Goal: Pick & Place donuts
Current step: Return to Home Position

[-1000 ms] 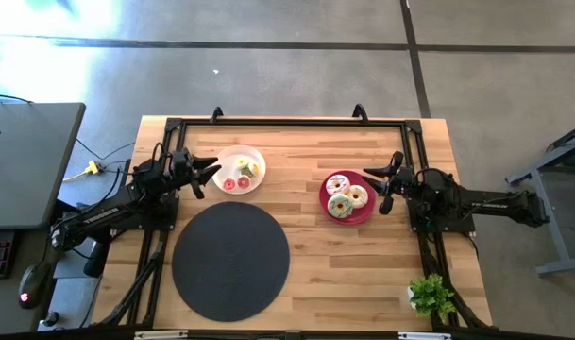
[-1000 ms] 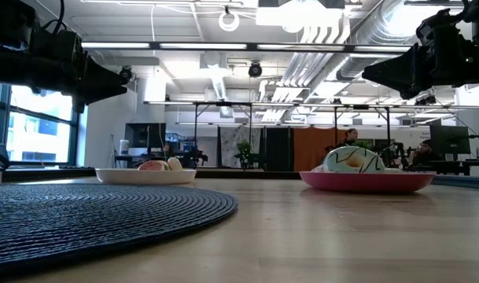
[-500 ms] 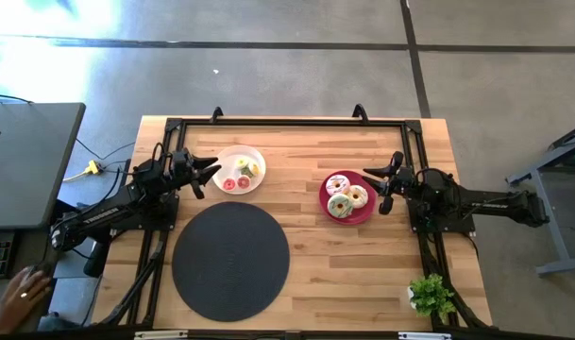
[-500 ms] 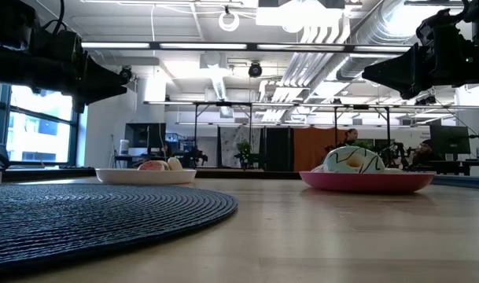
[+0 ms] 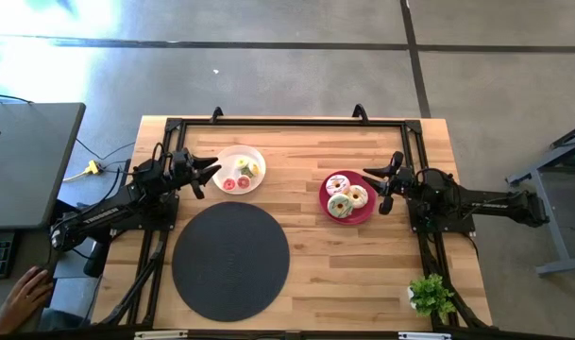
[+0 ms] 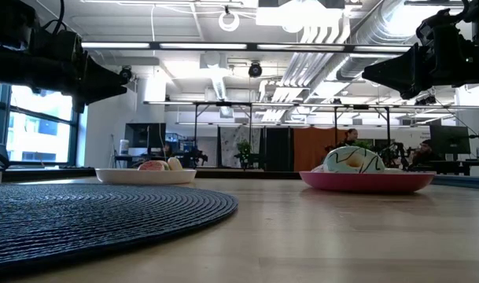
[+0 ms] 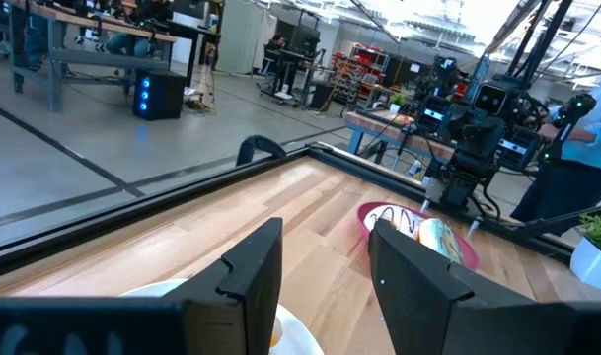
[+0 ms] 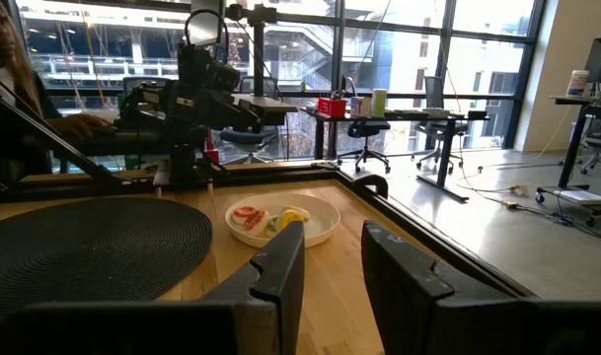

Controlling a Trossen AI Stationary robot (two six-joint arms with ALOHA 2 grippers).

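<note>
Three larger iced donuts (image 5: 346,196) lie on a red plate (image 5: 366,215) at the table's right. They show as a mound in the low view (image 6: 353,160). Several tiny donuts (image 5: 239,177), in red, pink and yellow-green, lie on a white plate (image 5: 255,156) at the far left. My left gripper (image 5: 209,178) is open and empty, held above the table at the white plate's left rim. My right gripper (image 5: 375,191) is mostly shut and empty, held above the table at the red plate's right rim.
A round dark woven mat (image 5: 230,262) lies on the near left of the table. A small green potted plant (image 5: 431,295) stands at the near right corner. A black frame (image 5: 292,122) runs along the table's edges. A person's hand (image 5: 23,293) rests on the desk left of the table.
A person's hand has come onto the desk left of the table. Both arms, the plates and the donuts have kept still.
</note>
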